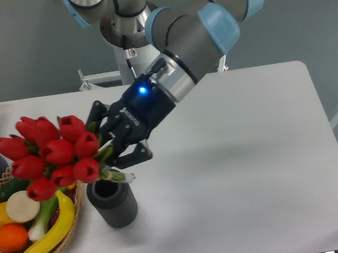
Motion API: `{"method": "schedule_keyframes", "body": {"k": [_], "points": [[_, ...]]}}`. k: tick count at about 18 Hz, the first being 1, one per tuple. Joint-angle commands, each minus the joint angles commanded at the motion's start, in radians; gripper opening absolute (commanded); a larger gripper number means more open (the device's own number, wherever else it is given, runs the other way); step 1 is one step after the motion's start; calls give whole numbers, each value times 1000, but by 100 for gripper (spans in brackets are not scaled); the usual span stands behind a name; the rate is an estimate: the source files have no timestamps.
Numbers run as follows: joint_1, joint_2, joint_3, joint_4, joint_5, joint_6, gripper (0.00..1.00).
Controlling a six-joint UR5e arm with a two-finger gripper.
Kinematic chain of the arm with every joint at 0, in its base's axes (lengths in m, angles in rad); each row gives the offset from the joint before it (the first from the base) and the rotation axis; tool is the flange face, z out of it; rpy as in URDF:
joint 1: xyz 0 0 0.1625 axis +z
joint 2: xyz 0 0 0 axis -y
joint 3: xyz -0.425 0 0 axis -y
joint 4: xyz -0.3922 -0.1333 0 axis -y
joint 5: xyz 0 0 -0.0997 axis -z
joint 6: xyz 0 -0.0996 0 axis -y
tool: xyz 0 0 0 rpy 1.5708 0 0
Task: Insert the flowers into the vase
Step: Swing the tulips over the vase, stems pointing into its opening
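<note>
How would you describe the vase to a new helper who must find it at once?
On the white table, look near the left front, just right of the wicker basket of toy vegetables. The vase is the dark ribbed cylinder with a round open mouth, below the red flowers held by the tool.

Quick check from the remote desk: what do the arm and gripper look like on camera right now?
The arm is built of thick grey metal tubes with light blue caps at the joints. A silver wrist ring leads to the black gripper, which carries a glowing blue light, small white lettering and black linkage fingers.
</note>
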Motion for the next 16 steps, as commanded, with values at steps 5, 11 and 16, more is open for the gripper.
{"method": "schedule_keyframes", "body": {"k": [5,11,16], "points": [[0,-9,-51,0,-42,24,33],[0,-25,-58,0,-85,29,33],[6,-40,-58,0,-97,29,33]]}}
